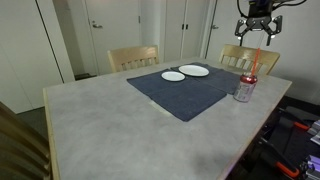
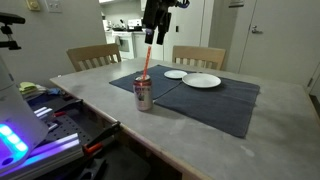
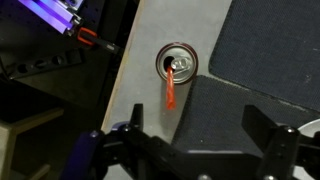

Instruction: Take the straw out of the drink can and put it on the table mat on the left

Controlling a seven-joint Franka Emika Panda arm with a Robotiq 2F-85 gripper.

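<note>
While black claw (image 3: 205,140) hangs wide open, empty, above: thin straight red-orange plastic straw (image 3: 172,88) stands tilted in small silvery cylindrical drink can (image 3: 180,62), red-topped, on bare desk (image 3: 150,45) just beside mat.
Straw likely light, slick, crushable: pinch gently on upper shaft.
Can thin metal, may tip.
Large dark navy rectangular cloth mat (image 1: 185,92) matte, soft.
Desk grey, smooth, faintly mottled.
</note>
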